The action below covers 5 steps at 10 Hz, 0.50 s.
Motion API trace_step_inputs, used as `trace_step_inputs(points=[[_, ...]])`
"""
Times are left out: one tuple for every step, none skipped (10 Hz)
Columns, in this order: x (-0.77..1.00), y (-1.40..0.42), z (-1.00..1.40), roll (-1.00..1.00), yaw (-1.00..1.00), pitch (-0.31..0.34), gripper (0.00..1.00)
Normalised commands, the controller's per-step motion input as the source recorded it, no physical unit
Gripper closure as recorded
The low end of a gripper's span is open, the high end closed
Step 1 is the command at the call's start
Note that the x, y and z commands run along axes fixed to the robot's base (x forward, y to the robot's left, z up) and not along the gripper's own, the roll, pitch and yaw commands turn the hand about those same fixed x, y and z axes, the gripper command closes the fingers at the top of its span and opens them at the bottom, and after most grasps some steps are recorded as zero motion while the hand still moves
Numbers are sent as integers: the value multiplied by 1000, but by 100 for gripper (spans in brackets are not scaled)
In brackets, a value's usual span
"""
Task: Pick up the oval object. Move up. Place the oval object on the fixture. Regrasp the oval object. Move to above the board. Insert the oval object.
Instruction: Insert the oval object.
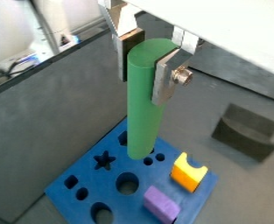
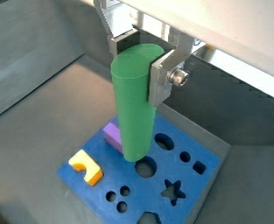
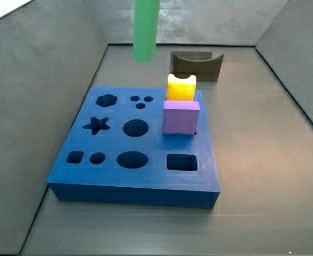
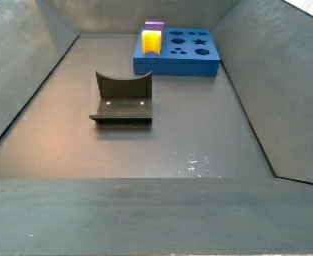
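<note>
The oval object (image 1: 144,96) hangs upright in the air, its long axis vertical, its rounded lower end pointing down at the board (image 1: 87,197). In both wrist views the tool (image 1: 147,54) is clamped on the upper part of this green peg: one silver finger (image 1: 166,74) presses flat on its side, and the other finger shows only partly behind it. The rounded top of the peg (image 2: 137,101) stands level with the fingers, and most of its length hangs free below the tool (image 2: 143,63).

In a side view the peg (image 3: 145,27) shows at about 12 o'clock, above the far edge of the blue board (image 3: 132,170), and it does not touch the board. The tool itself is cut off there.

On the board stand a yellow notched block (image 3: 183,87) and a purple cube (image 3: 182,118), one just beside the other. The fixture (image 3: 196,65) stands on the floor beyond the board, at about 1 o'clock of it. In a side view the fixture (image 4: 121,100) is well apart from the board (image 4: 178,55).
</note>
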Motion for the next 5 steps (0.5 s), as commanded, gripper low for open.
trace_step_inputs(points=[[0, -200, -231, 0, -891, 63, 100], [0, -171, -277, 0, -926, 49, 100], [0, -149, -303, 0, -954, 31, 100], [163, 0, 9, 0, -186, 133, 100], [51, 0, 0, 0, 0, 0, 100]])
